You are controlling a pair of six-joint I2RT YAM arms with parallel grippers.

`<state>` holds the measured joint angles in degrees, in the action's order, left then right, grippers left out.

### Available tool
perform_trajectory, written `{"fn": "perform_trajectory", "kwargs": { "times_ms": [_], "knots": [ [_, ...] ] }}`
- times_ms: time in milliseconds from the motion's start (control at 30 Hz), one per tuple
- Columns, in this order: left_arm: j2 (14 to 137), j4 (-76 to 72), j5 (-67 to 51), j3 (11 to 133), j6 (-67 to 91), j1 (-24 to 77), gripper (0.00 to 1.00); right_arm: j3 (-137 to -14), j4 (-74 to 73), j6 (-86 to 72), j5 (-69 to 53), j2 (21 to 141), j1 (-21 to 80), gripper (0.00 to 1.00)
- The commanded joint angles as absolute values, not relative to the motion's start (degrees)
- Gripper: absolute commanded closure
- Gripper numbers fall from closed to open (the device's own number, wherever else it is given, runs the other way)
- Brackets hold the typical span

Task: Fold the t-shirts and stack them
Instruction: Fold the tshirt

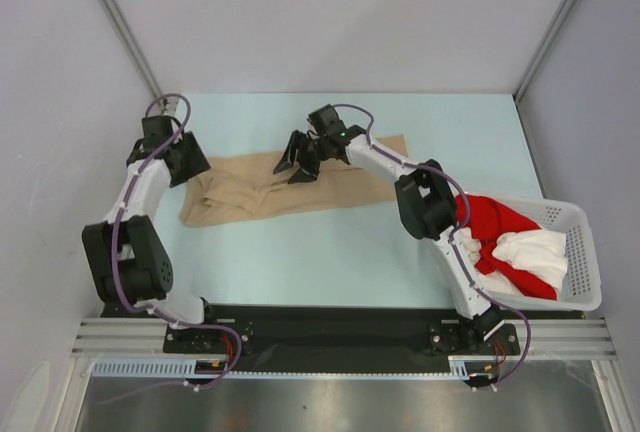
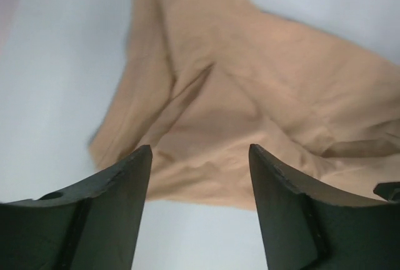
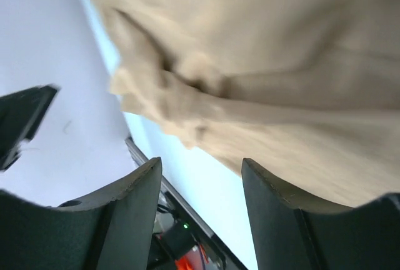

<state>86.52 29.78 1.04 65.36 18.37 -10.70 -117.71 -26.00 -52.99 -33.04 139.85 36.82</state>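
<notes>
The beige-tan t-shirt point(image 1: 250, 197) lies crumpled and partly spread across the far middle of the table. My left gripper point(image 1: 193, 165) is open and empty, hovering at the shirt's left end; in the left wrist view the shirt point(image 2: 250, 82) lies just beyond the gripper point(image 2: 200, 151). My right gripper point(image 1: 298, 164) is open and empty over the shirt's middle; in the right wrist view a bunched edge of the shirt point(image 3: 281, 51) shows past the gripper point(image 3: 201, 160). A red t-shirt point(image 1: 495, 217) and a white t-shirt point(image 1: 535, 252) lie heaped in the basket.
The white lattice basket point(image 1: 590, 252) stands at the table's right edge, beside the right arm. Grey walls close in the table at left, right and back. A black rail point(image 1: 320, 327) with both arm bases runs along the near edge.
</notes>
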Motion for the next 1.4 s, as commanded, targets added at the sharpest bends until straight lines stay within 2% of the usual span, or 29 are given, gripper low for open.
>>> {"fn": "perform_trajectory", "kwargs": {
  "times_ms": [0,100,233,400,533,700,1133,1367],
  "knots": [
    [94.79,26.97,-9.76,70.65,13.45,-11.42,0.33,-125.41,-27.07,-51.41,-31.82,142.45,38.41,0.4],
    [99.74,31.46,-9.23,75.93,12.57,-11.6,0.37,-126.83,-26.11,-54.65,-30.77,143.7,39.29,0.41],
    [105.45,33.13,-11.77,79.53,12.83,-11.51,0.41,-127.79,-25.4,-56.77,-29.53,144.49,39.73,0.49],
    [107.22,32.79,-10.11,79.98,12.22,-11.43,0.46,-127.36,-26.19,-56.95,-29.7,144.93,40.17,0.54],
    [108.19,30.15,-10.45,79.89,10.55,-11.43,0.54,-127.53,-24.79,-58.18,-30.67,145.98,40.69,0.65],
    [110.82,27.95,-10.98,80.51,10.63,-11.34,0.54,-128.06,-24.43,-58.71,-30.76,147.22,40.96,0.66],
    [115.14,29.53,-10.98,84.55,11.34,-9.58,0.65,-127.53,-22.41,-62.49,-31.11,148.45,41.04,0.67],
    [114.35,29.44,-10.81,84.37,11.78,-9.75,0.91,-126.3,-22.41,-62.75,-30.41,147.74,41.31,0.59]
  ]
}}
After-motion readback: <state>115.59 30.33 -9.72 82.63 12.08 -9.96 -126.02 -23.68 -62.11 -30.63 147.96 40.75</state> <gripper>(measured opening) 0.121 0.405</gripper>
